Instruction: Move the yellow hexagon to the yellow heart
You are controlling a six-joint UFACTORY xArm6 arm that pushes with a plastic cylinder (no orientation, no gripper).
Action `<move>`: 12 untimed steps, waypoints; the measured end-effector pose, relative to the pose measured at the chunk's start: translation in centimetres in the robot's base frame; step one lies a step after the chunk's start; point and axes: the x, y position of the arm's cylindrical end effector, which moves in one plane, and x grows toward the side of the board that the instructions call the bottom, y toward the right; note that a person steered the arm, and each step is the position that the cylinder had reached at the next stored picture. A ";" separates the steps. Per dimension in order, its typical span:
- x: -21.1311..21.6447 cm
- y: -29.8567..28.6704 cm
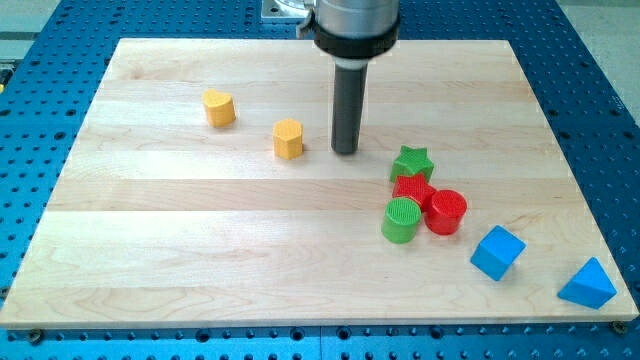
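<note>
The yellow hexagon (288, 139) stands on the wooden board, left of centre. The yellow heart (219, 107) lies up and to the left of it, a short gap apart. My tip (345, 152) rests on the board just right of the yellow hexagon, with a small gap between them. The rod rises straight up to the arm's dark collar at the view's top.
Right of my tip sits a cluster: a green star (411, 162), a red star (412, 189), a green cylinder (401, 220) and a red cylinder (446, 212). A blue cube (497, 252) and a blue triangular block (588, 284) lie at the bottom right near the board's edge.
</note>
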 end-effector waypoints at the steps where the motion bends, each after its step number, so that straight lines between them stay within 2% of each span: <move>1: -1.9 -5.3; 2: -8.5 -7.5; 3: -11.0 -17.0; 4: -10.9 -23.2; 6: -5.6 -15.5; 7: -4.7 -14.4; 8: -3.9 -10.8; 9: -0.9 -2.9; 10: 2.2 -4.5; 11: 2.3 -9.3; 12: 1.3 -5.5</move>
